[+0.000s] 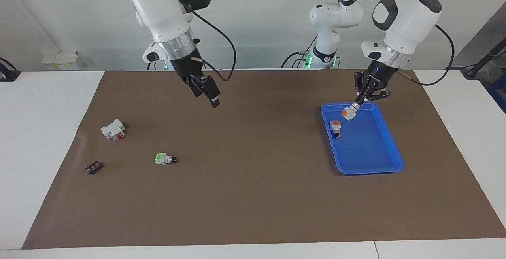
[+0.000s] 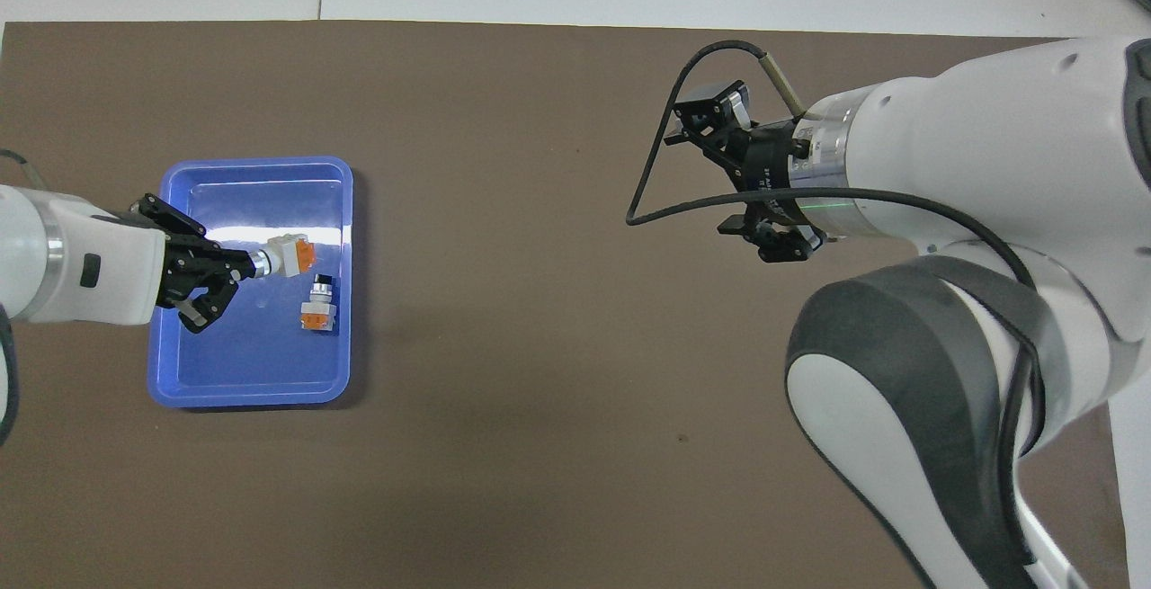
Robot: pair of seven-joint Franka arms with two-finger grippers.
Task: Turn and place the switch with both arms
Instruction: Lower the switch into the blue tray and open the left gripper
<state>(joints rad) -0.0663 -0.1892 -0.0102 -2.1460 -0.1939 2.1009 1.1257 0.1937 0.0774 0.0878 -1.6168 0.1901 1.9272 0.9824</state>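
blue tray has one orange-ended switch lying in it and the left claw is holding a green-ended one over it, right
Not quite: the switch in the left claw is orange-ended, not green-ended, as the overhead view shows. The green-ended switch lies on the mat toward the right arm's end. The rest holds: another orange-ended switch lies in the blue tray.

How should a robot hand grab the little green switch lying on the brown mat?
The green-ended switch lies on its side on the mat. Probably best to come straight down from above and pinch its boxy white body across the two flat sides; the round black knob end looks more slippery.
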